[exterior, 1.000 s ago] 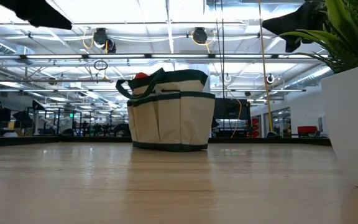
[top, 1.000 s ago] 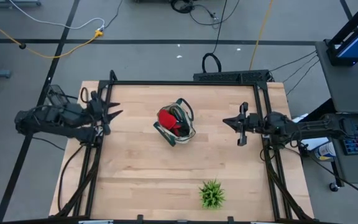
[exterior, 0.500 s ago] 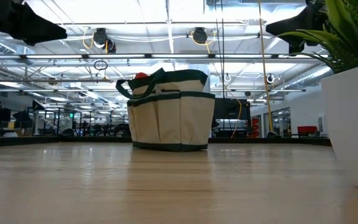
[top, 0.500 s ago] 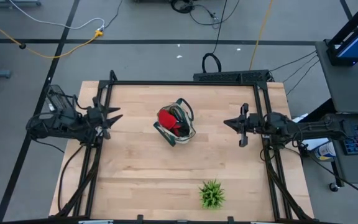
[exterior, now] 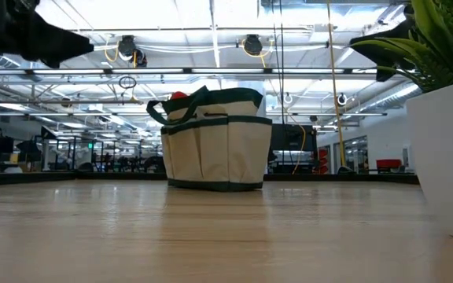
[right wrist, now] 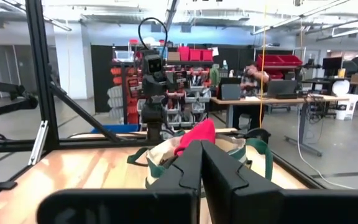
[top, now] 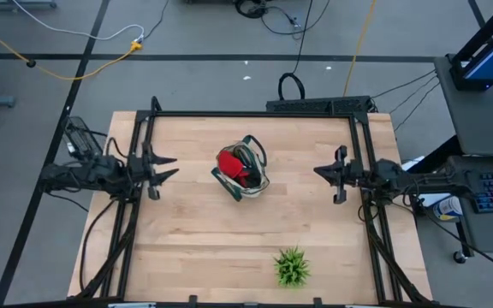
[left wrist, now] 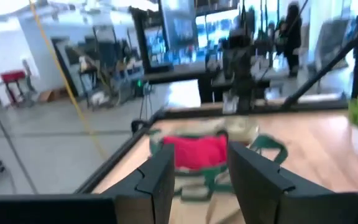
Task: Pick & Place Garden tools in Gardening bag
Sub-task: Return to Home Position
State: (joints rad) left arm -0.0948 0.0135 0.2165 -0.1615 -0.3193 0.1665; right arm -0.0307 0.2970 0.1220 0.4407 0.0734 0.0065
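Observation:
The cream gardening bag with dark green trim stands on its base at the table's middle; it also shows in the low view. A red glove and dark tool handles stick out of its top. My left gripper is open and empty, left of the bag and pointing at it; the bag shows between its fingers in the left wrist view. My right gripper is shut and empty, right of the bag and also pointing at it, as the right wrist view shows.
A green spiky plant in a white pot stands near the table's front edge, right of centre. A black frame runs along the table's far, left and right sides. Bare wood lies around the bag.
My left gripper has moved toward the bag, a little toward the table's near edge. My right gripper has drawn back slightly toward the table's right edge. The bag has stayed still.

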